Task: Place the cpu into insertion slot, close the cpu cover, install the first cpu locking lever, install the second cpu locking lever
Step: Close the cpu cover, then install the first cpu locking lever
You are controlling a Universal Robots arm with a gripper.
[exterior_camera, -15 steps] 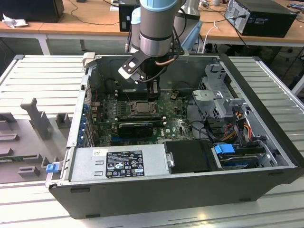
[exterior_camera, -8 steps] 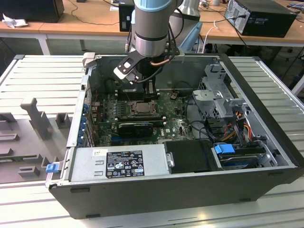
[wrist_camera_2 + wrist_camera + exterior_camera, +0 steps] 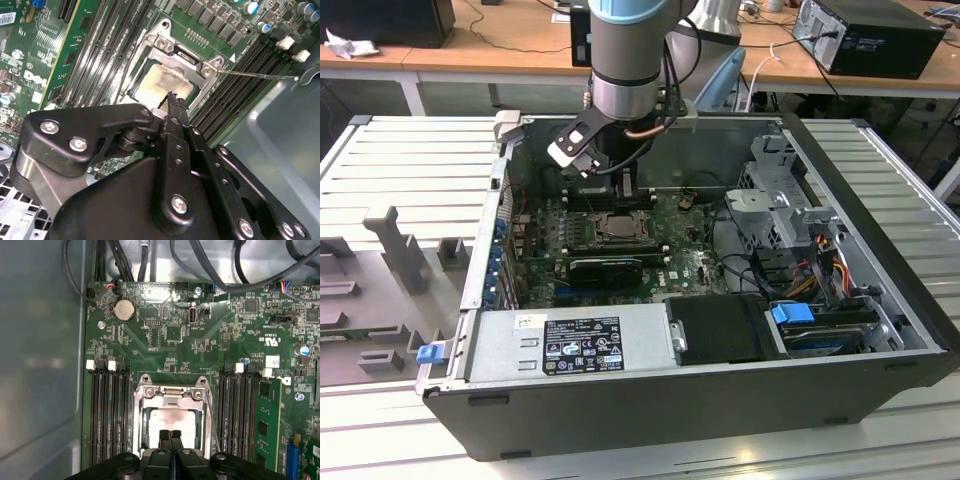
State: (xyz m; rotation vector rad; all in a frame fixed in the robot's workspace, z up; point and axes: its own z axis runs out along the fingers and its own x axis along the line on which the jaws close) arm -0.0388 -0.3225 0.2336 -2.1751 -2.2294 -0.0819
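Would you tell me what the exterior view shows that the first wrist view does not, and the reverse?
The exterior view adds the computer case, its power supply and the black expansion card. The first wrist view adds a coin cell battery and the cpu framed by the cpu cover. Both share the green motherboard, the insertion slot and the gripper, jaws shut, over it.

We see a pale grey slatted worktable point(image 3: 410, 160) carrying an open computer case point(image 3: 720, 395), which lies on its side with its inside facing up. Beside the case, toward the exterior view's left, a grey moulded fixture point(image 3: 380, 270) with upright blocks rests on the same table. Behind the case stands a wooden bench point(image 3: 500, 50) bearing a black box point(image 3: 875, 35).
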